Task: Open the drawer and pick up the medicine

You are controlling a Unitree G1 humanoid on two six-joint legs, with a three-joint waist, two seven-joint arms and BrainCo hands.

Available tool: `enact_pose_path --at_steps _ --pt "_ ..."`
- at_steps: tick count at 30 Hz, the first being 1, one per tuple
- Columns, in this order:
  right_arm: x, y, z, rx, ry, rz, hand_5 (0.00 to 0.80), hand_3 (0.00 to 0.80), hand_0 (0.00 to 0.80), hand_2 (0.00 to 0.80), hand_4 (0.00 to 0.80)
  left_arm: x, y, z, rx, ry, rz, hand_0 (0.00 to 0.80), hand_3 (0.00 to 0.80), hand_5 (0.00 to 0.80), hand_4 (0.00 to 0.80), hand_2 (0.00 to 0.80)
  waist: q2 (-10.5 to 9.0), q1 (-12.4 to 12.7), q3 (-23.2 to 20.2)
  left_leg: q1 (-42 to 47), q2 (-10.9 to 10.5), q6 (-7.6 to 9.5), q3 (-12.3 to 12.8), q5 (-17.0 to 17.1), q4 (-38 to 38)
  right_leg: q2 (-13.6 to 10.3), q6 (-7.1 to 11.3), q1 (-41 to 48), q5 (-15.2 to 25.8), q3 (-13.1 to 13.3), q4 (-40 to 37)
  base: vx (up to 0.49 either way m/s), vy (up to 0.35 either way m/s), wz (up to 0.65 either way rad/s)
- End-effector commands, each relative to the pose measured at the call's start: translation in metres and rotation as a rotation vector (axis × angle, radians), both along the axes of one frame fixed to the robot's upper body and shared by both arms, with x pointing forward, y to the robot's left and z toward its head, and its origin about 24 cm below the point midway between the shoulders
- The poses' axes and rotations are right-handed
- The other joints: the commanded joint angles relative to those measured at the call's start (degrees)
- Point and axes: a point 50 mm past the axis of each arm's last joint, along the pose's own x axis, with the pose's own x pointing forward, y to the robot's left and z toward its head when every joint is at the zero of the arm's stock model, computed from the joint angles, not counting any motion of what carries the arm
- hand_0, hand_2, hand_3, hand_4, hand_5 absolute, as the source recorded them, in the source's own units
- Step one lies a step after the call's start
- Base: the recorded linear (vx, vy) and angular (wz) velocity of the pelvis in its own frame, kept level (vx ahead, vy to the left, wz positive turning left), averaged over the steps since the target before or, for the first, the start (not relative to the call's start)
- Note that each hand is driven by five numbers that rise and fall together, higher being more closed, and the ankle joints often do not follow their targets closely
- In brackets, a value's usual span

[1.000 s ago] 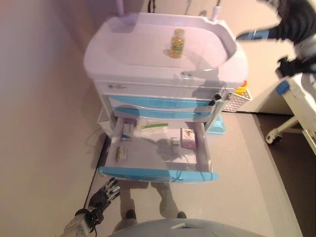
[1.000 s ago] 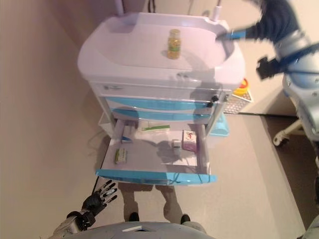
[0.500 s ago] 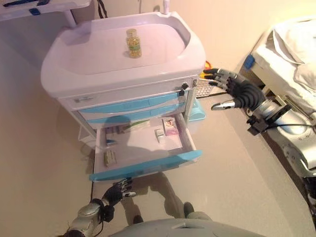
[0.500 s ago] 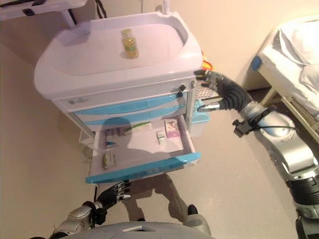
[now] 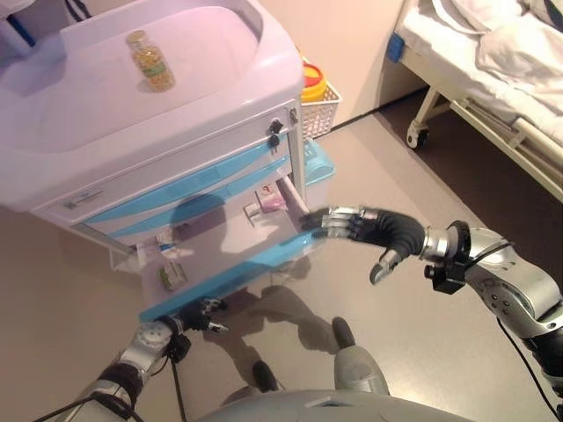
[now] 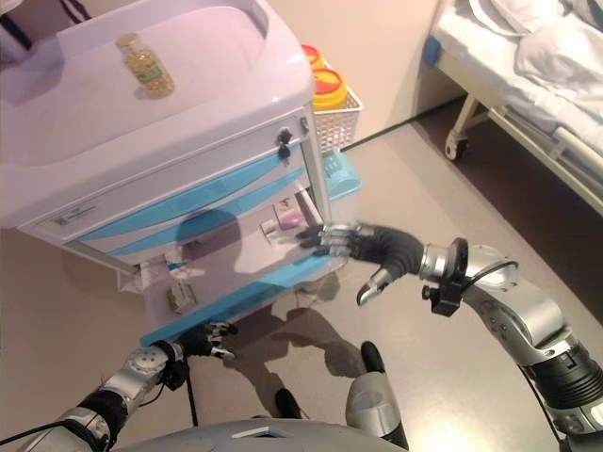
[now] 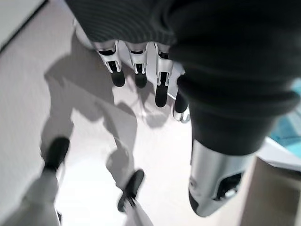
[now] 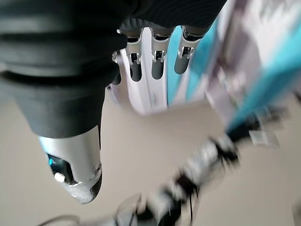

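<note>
Blue-fronted drawer (image 5: 220,277) stood pulled out of the cart (image 5: 141,114), a pink medicine box (image 6: 287,217) lying inside. Right hand (image 6: 363,247) hovered at its corner, fingers straight, holding nothing. Left hand (image 6: 203,340) hung relaxed below the drawer front.

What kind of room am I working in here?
Most likely a hospital or clinic room. A wheeled bed with white bedding stands by the wall, a medical cart has its drawer open on small medicine boxes, and a yellow-lidded waste container sits in a basket beside it.
</note>
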Motion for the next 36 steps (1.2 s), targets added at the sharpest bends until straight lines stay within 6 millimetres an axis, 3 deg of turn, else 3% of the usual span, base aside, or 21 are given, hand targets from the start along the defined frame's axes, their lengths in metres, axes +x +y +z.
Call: enact_pose_path --at_steps 1,7,13,14,19,27,31,36 --pt "-0.012 0.015 -0.001 0.082 0.148 0.185 0.000 0.000 0.000 0.000 0.000 0.036 0.044 0.043 0.112 -0.174 0.091 0.000 0.000 0.000 0.000 0.000 -1.79 -1.2 1.0 -4.9 -0.1 -0.57 -1.9 -9.4 13.2 -2.8 3.71 -5.8 -3.5 1.3 8.7 -0.081 0.173 -0.23" --pt "-0.021 0.004 -0.043 0.125 0.294 0.133 0.000 0.000 0.000 0.000 0.000 0.071 0.061 0.086 0.137 -0.291 0.148 0.000 0.000 0.000 0.000 0.000 -2.14 -3.1 7.5 -10.0 -0.6 -0.44 -1.2 -9.9 17.9 -2.8 3.41 -10.1 -3.2 3.5 10.7 -0.138 0.111 -0.19" --pt "-0.013 -0.038 -0.083 0.075 0.288 -0.105 0.000 0.000 0.000 0.000 0.000 0.103 0.077 0.140 0.126 -0.394 0.194 0.000 0.000 0.000 0.000 0.000 -3.28 -3.8 12.5 -16.6 0.5 -0.41 -0.5 -10.8 24.3 -1.7 2.13 -15.9 -3.4 4.3 14.4 -0.128 0.044 -0.04" --pt "-0.014 -0.046 -0.089 0.075 0.292 -0.138 0.000 0.000 0.000 0.000 0.000 0.107 0.080 0.149 0.132 -0.409 0.198 0.000 0.000 0.000 0.000 0.000 -3.25 -3.9 13.4 -17.1 0.7 -0.63 -1.2 -12.7 25.9 -1.6 2.14 -15.7 -4.8 3.9 15.2 -0.044 0.029 0.01" --pt "-0.017 -0.054 -0.105 0.089 0.301 -0.219 0.000 0.000 0.000 0.000 0.000 0.120 0.097 0.191 0.183 -0.471 0.245 0.000 0.000 0.000 0.000 0.000 -5.08 -3.9 14.7 -22.8 1.5 -0.32 -1.4 -13.6 30.3 -1.0 1.47 -19.8 -3.7 4.2 15.9 -0.065 -0.035 0.09" --pt "-0.018 -0.042 -0.117 0.128 0.293 -0.281 0.000 0.000 0.000 0.000 0.000 0.119 0.132 0.235 0.171 -0.598 0.487 0.000 0.000 0.000 0.000 0.000 -6.37 -3.9 14.7 -30.5 2.9 -0.39 -1.2 -13.3 34.1 -1.2 1.37 -26.3 -1.9 4.2 15.9 -0.031 -0.013 0.02" --pt "-0.016 -0.035 -0.120 0.139 0.286 -0.297 0.000 0.000 0.000 0.000 0.000 0.106 0.155 0.244 0.179 -0.621 0.597 0.000 0.000 0.000 0.000 0.000 -7.01 -3.6 14.7 -31.8 2.9 -0.38 -1.7 -13.3 35.0 -1.1 1.42 -27.5 -1.7 4.2 16.2 0.010 0.002 -0.06" --pt "-0.015 -0.033 -0.121 0.155 0.294 -0.307 0.000 0.000 0.000 0.000 0.000 0.095 0.168 0.243 0.193 -0.606 0.644 0.000 0.000 0.000 0.000 0.000 -7.71 -3.2 14.7 -32.0 3.3 -0.45 -1.6 -13.4 35.2 -1.5 1.60 -27.6 -1.4 3.6 16.0 0.025 0.011 -0.08"
